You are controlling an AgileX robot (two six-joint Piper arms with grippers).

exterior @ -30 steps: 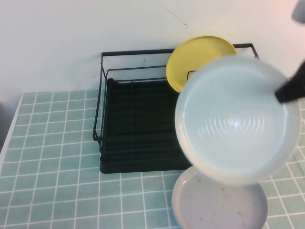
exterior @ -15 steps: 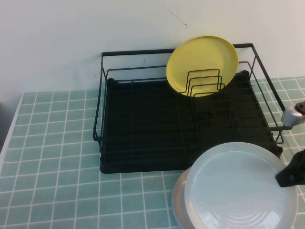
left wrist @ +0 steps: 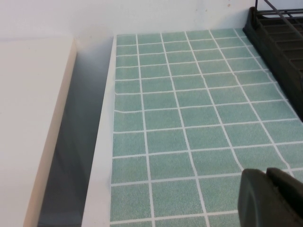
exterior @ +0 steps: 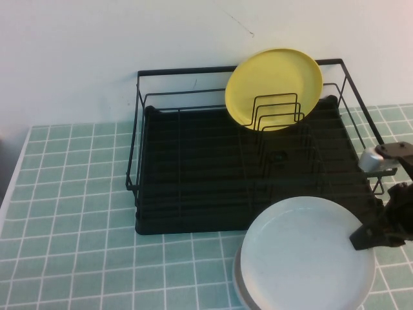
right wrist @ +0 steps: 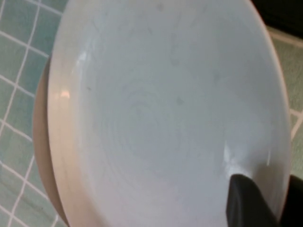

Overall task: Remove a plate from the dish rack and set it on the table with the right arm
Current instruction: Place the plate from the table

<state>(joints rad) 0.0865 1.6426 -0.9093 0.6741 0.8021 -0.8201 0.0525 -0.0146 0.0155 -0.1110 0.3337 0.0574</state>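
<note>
Now I see my right gripper (exterior: 364, 237) at lower right pinching the white plate (exterior: 303, 255) over the grey plate (exterior: 240, 284); my left gripper (left wrist: 270, 198) looks pressed together.

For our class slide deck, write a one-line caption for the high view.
Right end effector shut on white plate, over grey plate, before dish rack holding yellow plate; left end effector unseen.

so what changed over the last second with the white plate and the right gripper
The right gripper, shut on the white plate, carried it from up in front of the dish rack down over the grey plate on the table. The yellow plate stayed in the rack; the left gripper is over bare tiles.
</note>
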